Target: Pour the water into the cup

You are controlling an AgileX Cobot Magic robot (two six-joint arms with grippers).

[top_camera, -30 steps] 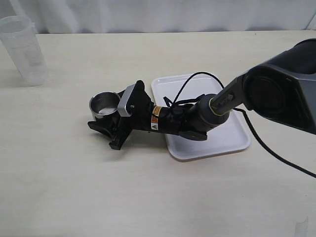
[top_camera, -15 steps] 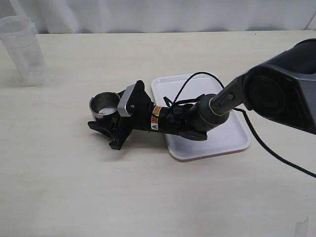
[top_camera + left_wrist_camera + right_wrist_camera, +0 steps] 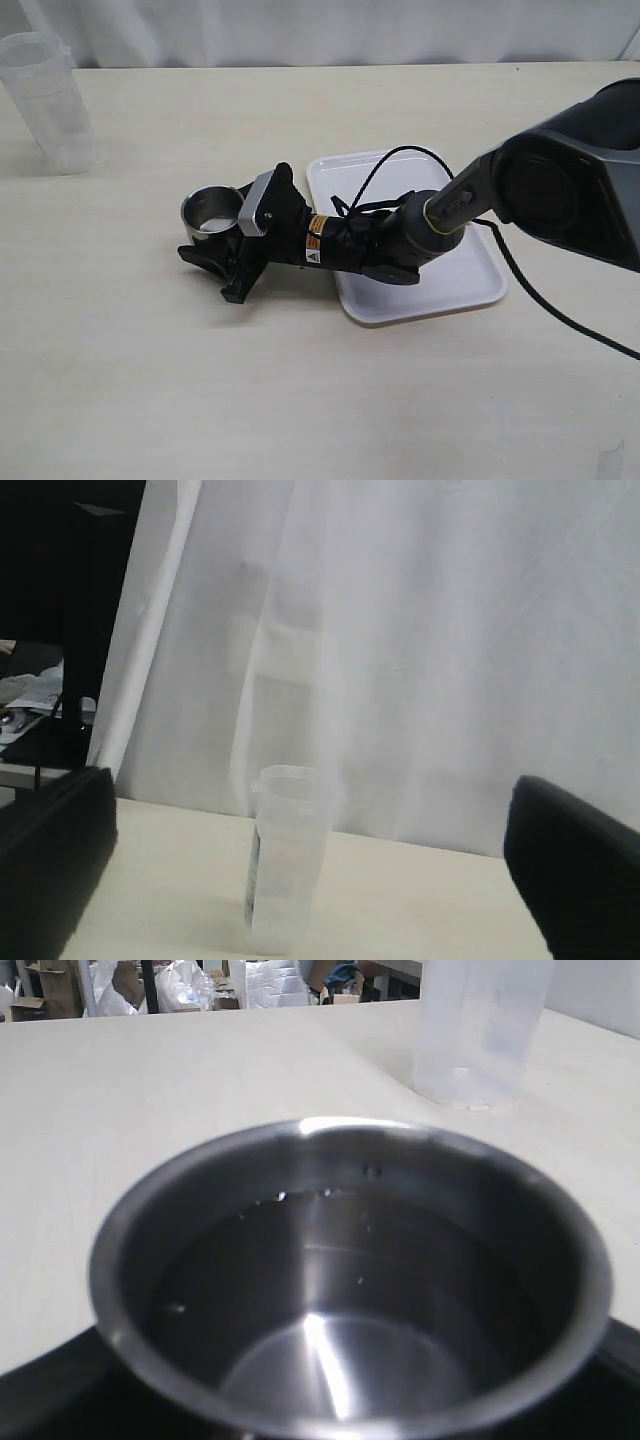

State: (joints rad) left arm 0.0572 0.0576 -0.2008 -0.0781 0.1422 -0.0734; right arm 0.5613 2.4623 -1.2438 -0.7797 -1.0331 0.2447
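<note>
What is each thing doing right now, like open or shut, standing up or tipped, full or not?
Cup: upright on the table, seems to hold a little water.
Beaker: upright, well apart from the cup.
Tray: lying flat, partly under the arm.
Right gripper: around the cup; grip unclear.
Left gripper: open, holding nothing.

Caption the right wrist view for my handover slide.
Close-up into the small, shiny stainless-steel cup, droplets on its inner wall; a translucent plastic beaker stands beyond on the pale table.
</note>
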